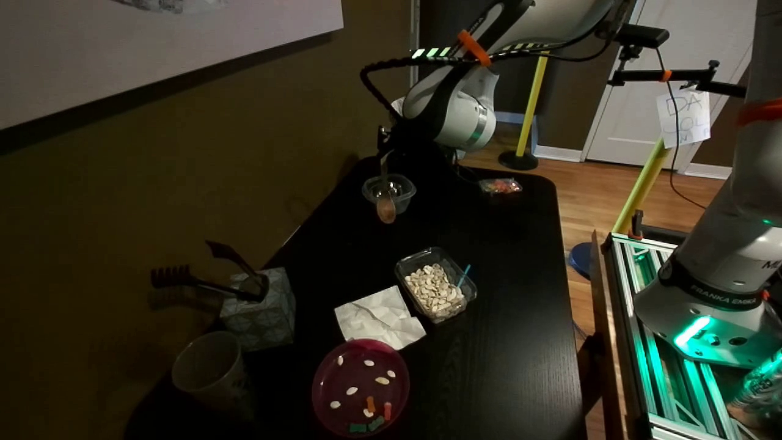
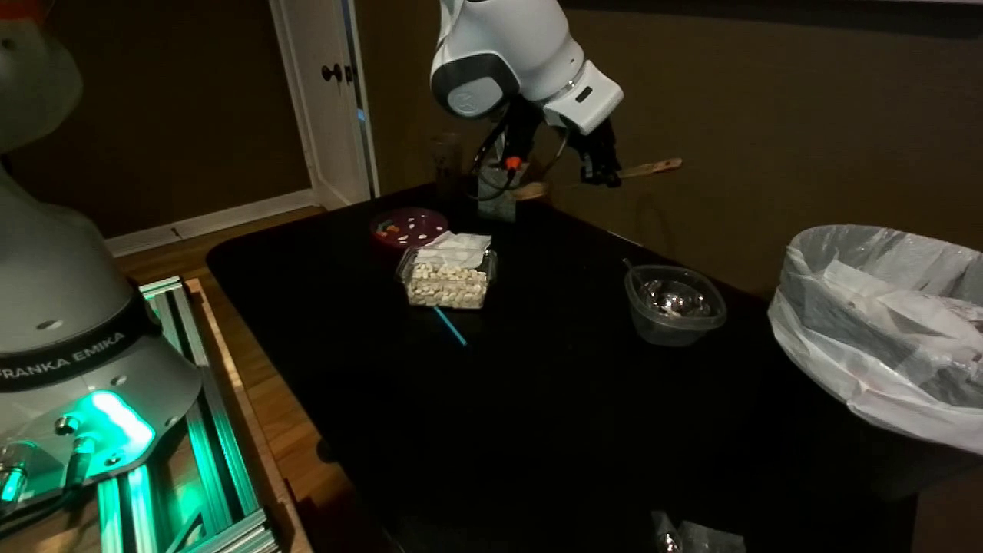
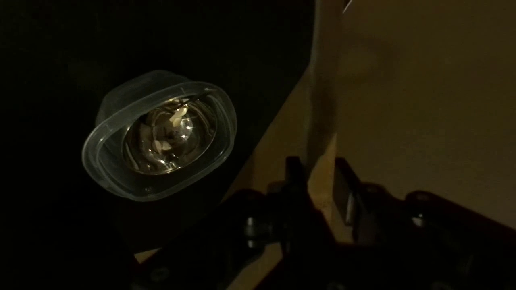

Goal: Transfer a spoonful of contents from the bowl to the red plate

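A wooden spoon (image 2: 530, 190) is held up off the table near the wall, its scoop end a little lower than its handle. My gripper (image 3: 318, 161) is shut on the spoon's handle, which runs between the fingers in the wrist view. Whether the scoop carries anything, I cannot tell. The clear bowl (image 1: 469, 296) rests mid-table, filled with a heap of pale contents (image 1: 434, 287); a blue stick leans at its side. Toward the near end in an exterior view lies the red plate (image 1: 330, 382), bearing several scattered pale pieces plus green, orange and red bits.
A plastic tub (image 3: 92, 157) with a shiny metal bowl (image 3: 173, 133) inside contains a few pale pieces. A napkin (image 1: 379, 318) lies between clear bowl and plate. Along the wall stand a patterned utensil box (image 1: 259, 318) and a cup (image 1: 211, 366). A lined bin (image 2: 837, 346) is beside the table.
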`<state>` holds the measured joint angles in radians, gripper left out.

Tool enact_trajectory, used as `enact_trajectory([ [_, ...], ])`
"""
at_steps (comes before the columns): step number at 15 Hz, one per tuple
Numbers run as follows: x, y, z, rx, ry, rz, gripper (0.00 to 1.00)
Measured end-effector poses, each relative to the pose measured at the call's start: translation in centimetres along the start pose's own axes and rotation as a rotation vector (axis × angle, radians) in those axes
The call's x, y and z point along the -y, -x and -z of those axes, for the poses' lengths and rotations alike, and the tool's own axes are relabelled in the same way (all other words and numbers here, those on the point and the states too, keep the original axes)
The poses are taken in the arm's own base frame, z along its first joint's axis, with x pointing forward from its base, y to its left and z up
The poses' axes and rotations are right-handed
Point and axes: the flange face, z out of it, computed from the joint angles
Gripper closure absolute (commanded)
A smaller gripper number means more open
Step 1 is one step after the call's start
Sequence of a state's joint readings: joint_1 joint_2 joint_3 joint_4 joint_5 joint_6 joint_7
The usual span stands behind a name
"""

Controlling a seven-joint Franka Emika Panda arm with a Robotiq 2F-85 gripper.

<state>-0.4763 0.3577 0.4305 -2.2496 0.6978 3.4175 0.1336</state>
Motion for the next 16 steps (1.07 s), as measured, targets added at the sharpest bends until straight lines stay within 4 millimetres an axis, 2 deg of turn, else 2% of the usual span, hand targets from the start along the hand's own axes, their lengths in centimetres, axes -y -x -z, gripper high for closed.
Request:
enact_trajectory([
  [7, -1.2, 3.2, 3.4, 0.020, 0.037, 0.120, 0.94],
  [8, -1.2, 3.6, 3.5, 0.024, 0.040, 0.128, 0.78],
  [12, -1.7, 4.0, 2.8, 0.036, 0.064, 0.151, 0.78],
  [13, -1.7, 4.0, 2.8, 0.036, 0.065, 0.152, 0.94],
  [16, -1.6, 3.9, 2.9, 0.016, 0.062, 0.149, 0.94],
])
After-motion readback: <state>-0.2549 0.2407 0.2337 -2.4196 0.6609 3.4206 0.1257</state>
